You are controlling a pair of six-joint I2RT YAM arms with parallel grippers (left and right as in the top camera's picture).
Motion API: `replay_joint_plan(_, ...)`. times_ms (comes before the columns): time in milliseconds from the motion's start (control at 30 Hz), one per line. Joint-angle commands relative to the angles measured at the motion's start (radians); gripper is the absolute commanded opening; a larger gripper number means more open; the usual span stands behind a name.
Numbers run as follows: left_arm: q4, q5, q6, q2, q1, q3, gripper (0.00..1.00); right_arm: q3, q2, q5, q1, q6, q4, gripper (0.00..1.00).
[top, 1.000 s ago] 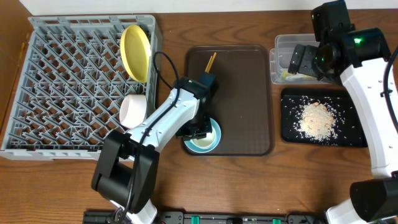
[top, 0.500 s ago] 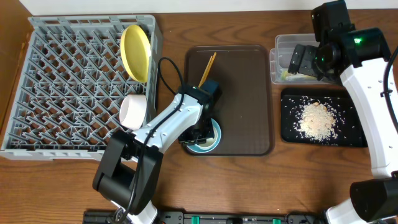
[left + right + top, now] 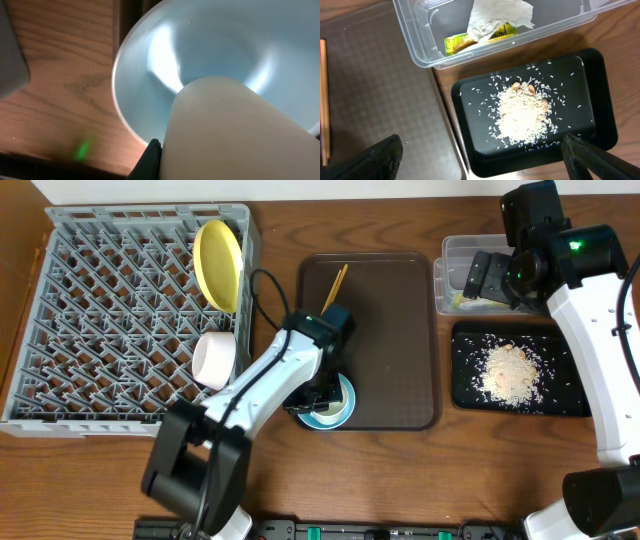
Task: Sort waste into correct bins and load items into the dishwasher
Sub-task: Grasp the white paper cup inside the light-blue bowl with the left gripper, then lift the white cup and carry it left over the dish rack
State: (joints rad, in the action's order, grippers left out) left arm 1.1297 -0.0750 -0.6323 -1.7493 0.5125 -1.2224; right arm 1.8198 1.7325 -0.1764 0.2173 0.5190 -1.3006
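The light blue bowl [image 3: 340, 405] sits at the front left corner of the brown serving tray, and the cream cup [image 3: 235, 135] stands inside it [image 3: 150, 65]. My left gripper [image 3: 318, 392] is down in the bowl, shut on the cream cup's wall, with one black finger [image 3: 152, 160] pressed against its side. The chopsticks [image 3: 335, 286] lie on the tray behind the arm. The yellow plate [image 3: 218, 263] stands upright in the grey dishwasher rack [image 3: 100, 320], and the white bowl [image 3: 213, 358] lies on its side there. My right gripper [image 3: 485, 160] hangs open over the bins.
The clear tub [image 3: 420, 47] holds the green wrapper [image 3: 470, 41] and the white paper [image 3: 497, 17]. The black tray [image 3: 590, 85] in front of it holds rice scraps [image 3: 522, 112]. The brown serving tray [image 3: 390, 350] lies between rack and bins.
My left gripper has closed on the cup in the bowl, and the arm shifted slightly toward the front, uncovering more of the chopsticks. The right arm has not moved.
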Motion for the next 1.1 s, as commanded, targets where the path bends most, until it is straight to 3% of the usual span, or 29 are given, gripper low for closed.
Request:
replay_joint_plan(0, 0.016, 0.018, 0.005, 0.074, 0.0, -0.027, 0.07, 0.002, -0.01, -0.01, -0.001, 0.007, -0.001, 0.99)
replay_joint_plan(267, 0.035, 0.13, 0.01, 0.2, 0.0, -0.032, 0.08, 0.002, -0.01, -0.01, -0.001, 0.007, -0.001, 0.99)
replay_joint_plan(533, 0.131, 0.391, 0.01, 0.309, -0.053, -0.086, 0.08, 0.002, -0.01, -0.01, -0.001, 0.008, -0.001, 0.99)
replay_joint_plan(733, 0.138, 0.486, 0.018, 0.382, -0.203, -0.173, 0.08, 0.002, -0.01, -0.01, -0.001, 0.007, -0.001, 0.99)
replay_joint_plan(867, 0.045, 0.651, 0.017, 0.417, -0.336, -0.187, 0.08, 0.002, -0.01, -0.01, -0.001, 0.008, -0.001, 0.99)
replay_joint_plan(1067, -0.129, 0.775, 0.018, 0.406, -0.5, -0.186, 0.08, 0.002, -0.01, -0.01, -0.001, 0.007, -0.001, 0.99)
